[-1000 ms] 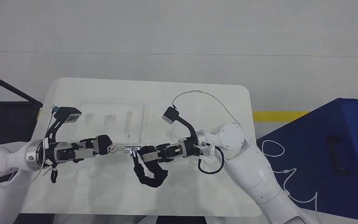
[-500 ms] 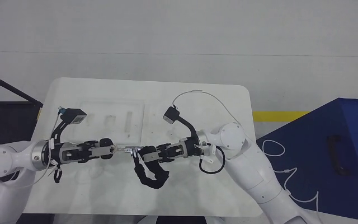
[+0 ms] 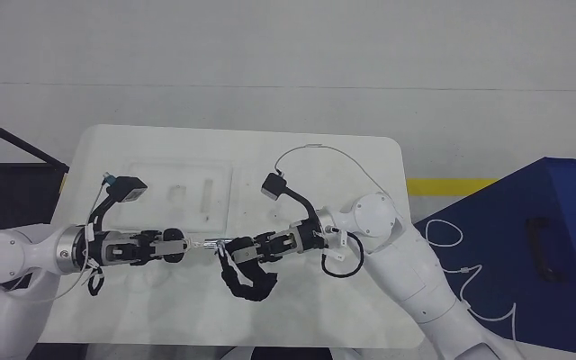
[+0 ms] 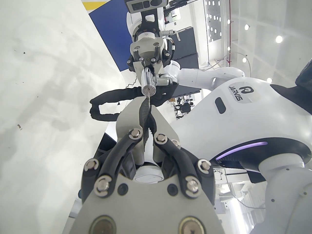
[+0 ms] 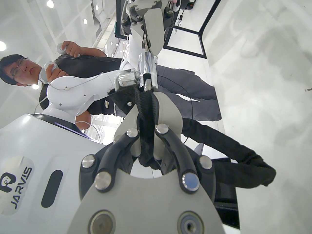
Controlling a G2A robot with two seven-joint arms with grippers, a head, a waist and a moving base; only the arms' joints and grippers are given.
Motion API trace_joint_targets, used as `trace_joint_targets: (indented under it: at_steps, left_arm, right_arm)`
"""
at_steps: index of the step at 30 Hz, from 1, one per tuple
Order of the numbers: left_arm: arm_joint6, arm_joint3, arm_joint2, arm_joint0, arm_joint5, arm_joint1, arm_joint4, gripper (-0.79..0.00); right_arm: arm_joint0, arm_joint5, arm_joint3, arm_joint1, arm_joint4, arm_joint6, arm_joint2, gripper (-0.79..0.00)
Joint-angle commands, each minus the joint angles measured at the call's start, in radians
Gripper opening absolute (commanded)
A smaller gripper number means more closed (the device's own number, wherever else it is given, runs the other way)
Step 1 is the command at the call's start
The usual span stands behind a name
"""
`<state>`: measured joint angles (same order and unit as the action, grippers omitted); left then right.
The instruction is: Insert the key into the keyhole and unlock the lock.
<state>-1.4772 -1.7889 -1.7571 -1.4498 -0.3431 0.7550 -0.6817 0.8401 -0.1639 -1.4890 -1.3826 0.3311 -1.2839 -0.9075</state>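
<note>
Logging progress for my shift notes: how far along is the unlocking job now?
Done: both pieces are grasped, left gripper shut on the key, right gripper shut on the lock. In hand: the key tip sits at the keyhole; depth unclear. Left: seating it fully and turning to unlock.

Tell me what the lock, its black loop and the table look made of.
The lock: polished metal, probably steel or chrome plate; it shines and mirrors the lights.
The loop: seemingly a woven fabric sleeve, matte and limp; core hidden.
The table: smooth white top, faintly glossy, likely laminate or plastic.
</note>
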Motion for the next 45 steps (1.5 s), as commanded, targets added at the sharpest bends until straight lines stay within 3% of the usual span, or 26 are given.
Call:
trace_joint_targets:
  at_steps: [1,45]
  left_arm:
    - [-0.007,-0.004,0.004,0.003,0.007,-0.001,-0.002,-0.785]
    - [-0.024,-0.015,0.018,0.012,0.025,-0.003,-0.004,-0.785]
  right_arm:
    - [-0.003,0.004,-0.005,0.002,-0.004,-0.008,0.0,-0.785]
    - [-0.007,0.007,-0.014,0.007,0.017,-0.014,0.001,-0.785]
